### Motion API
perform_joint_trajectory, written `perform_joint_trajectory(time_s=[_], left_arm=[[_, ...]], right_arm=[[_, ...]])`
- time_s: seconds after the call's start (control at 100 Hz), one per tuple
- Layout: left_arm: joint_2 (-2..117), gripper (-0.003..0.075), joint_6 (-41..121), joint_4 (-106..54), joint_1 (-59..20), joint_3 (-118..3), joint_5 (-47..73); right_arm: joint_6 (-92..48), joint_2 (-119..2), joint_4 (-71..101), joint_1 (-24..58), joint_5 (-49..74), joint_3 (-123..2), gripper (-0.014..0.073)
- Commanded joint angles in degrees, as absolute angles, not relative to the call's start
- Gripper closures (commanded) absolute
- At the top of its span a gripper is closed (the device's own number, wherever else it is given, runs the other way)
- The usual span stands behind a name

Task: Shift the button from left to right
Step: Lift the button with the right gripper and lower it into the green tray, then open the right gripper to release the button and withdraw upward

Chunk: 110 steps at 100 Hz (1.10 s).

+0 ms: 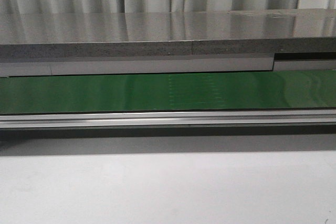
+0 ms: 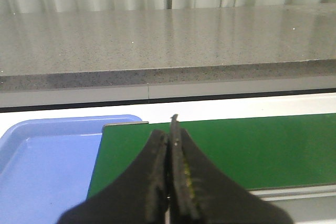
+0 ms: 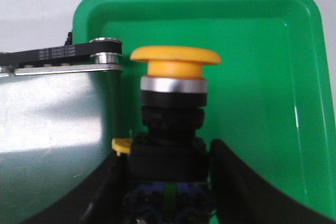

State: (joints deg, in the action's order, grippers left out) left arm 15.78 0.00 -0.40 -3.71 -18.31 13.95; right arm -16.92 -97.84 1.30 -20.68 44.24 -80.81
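1. Front view: only the green belt (image 1: 168, 92), grey counter (image 1: 157, 30) and white table (image 1: 168, 187); no arm, no button visible here.
2. The button (image 3: 173, 103) shows its yellow head, silver ring and black body; its lower end is cut off.
3. The right gripper (image 3: 168, 182) is clamped on the button's body, poised above the green tray (image 3: 262, 51).
4. The left gripper (image 2: 172, 156) has its fingers pressed together, empty, over the belt edge beside a blue tray (image 2: 47, 156).
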Motion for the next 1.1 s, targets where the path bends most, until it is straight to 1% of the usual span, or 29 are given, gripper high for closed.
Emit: perform_joint_trajectory(time_s=[0.0, 0.42, 0.72, 0.77, 0.82, 0.96, 1.03, 1.09], left_arm=[[16.2, 0.0741, 0.0, -1.0, -4.2, -19.8, 9.2], [16.2, 0.0741, 0.0, -1.0, -4.2, -19.8, 9.2], [16.2, 0.0741, 0.0, -1.0, -4.2, -19.8, 9.2], [16.2, 0.0741, 0.0, -1.0, -4.2, -19.8, 9.2], [16.2, 0.0741, 0.0, -1.0, -4.2, -19.8, 9.2], [16.2, 0.0741, 0.0, -1.0, -4.2, -19.8, 9.2], [16.2, 0.0741, 0.0, -1.0, -4.2, -19.8, 9.2], [16.2, 0.0741, 0.0, -1.0, -4.2, -19.8, 9.2]], right_arm=[[-19.0, -96.7, 1.1, -21.6, 41.6, -82.7, 0.0389], [-19.0, -107.3, 1.1, -22.2, 46.2, -82.7, 0.0389], [-19.0, -109.5, 1.1, -22.4, 46.1, -82.7, 0.0382], [-19.0, -109.5, 1.1, -22.4, 45.8, -82.7, 0.0362], [-19.0, -109.5, 1.1, -22.4, 45.8, -82.7, 0.0324], [-18.9, -109.5, 1.1, -22.4, 45.7, -82.7, 0.0183], [-18.8, -109.5, 1.1, -22.4, 45.7, -82.7, 0.0153], [-18.8, -109.5, 1.1, -22.4, 45.7, -82.7, 0.0153]])
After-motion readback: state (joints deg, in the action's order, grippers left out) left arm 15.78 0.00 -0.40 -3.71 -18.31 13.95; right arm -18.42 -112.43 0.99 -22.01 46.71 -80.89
